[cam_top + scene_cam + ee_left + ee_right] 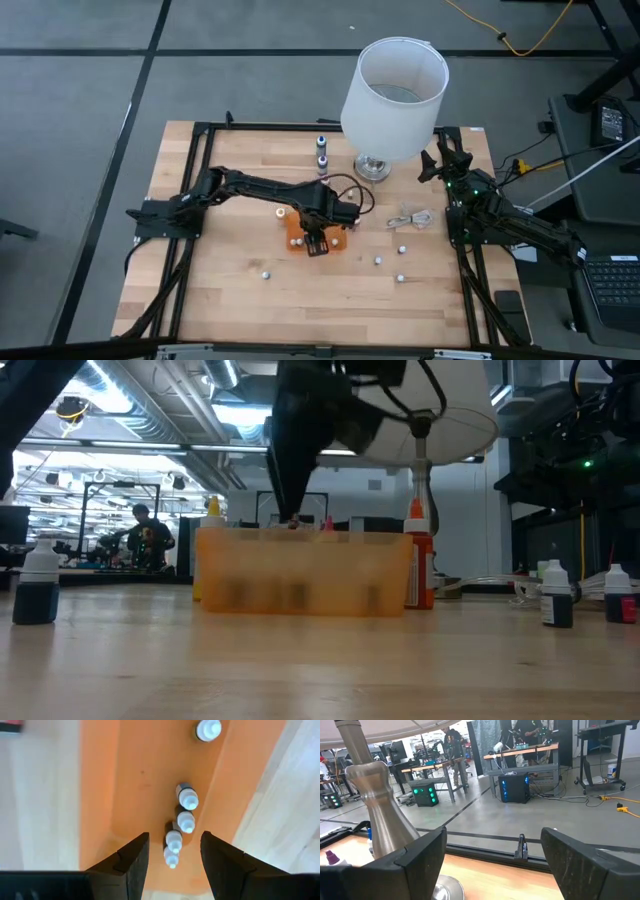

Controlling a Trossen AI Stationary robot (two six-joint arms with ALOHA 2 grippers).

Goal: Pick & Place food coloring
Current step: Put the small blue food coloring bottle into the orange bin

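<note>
The orange tray (296, 238) lies mid-table, and several food coloring bottles (186, 821) with white caps stand upright in a row on its floor. My left gripper (174, 835) hangs open above that row, pointing down, with the nearest bottle (171, 857) below the gap and untouched. In the high view the left gripper (316, 243) is over the tray's middle. More bottles stand loose on the wood (265, 272) (378, 261) (400, 278). My right gripper (494, 832) waits open at the far right (440, 160), beside the lamp.
A white-shaded lamp (395, 95) stands at the far middle on a metal foot (375, 810). Three bottles (322, 160) line up left of it. A coiled white cable (410, 218) lies right of the tray. A black frame (190, 180) edges the table.
</note>
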